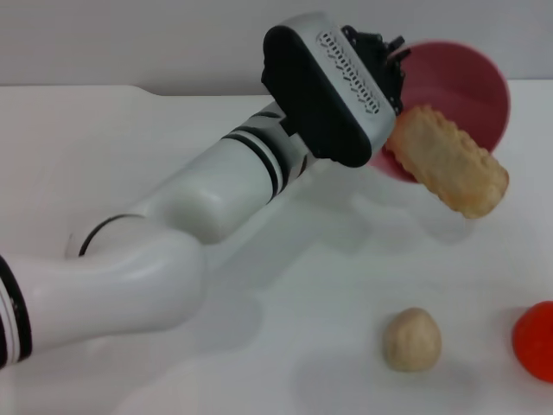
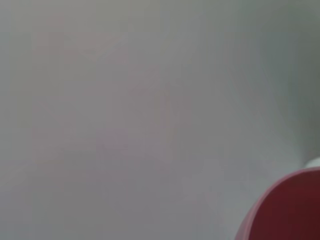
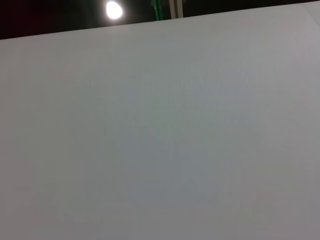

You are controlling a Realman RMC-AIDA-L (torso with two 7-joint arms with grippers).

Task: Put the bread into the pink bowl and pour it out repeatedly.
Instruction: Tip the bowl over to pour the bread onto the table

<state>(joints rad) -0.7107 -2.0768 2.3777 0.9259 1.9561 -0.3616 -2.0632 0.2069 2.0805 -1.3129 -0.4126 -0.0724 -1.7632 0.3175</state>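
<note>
A plain white tabletop (image 1: 285,346) is stretching back to a pale grey wall (image 1: 130,39), while a round ceiling lamp (image 3: 114,9) is glowing in the dark space beyond its far edge.

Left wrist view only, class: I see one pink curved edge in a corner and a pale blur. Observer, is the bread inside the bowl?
Observer: Only partly. In the head view the bread is partly in the pink bowl, with one end out over its lip and the plain pale side up.
Operator: How does the bowl stand?
Observer: It is tipped on its side with its mouth towards the robot. The left tool is at its rim.
Operator: Is anything else nearby?
Observer: A round tan bun sits nearer the robot, and a red thing is cut off by the view's right edge.
</note>
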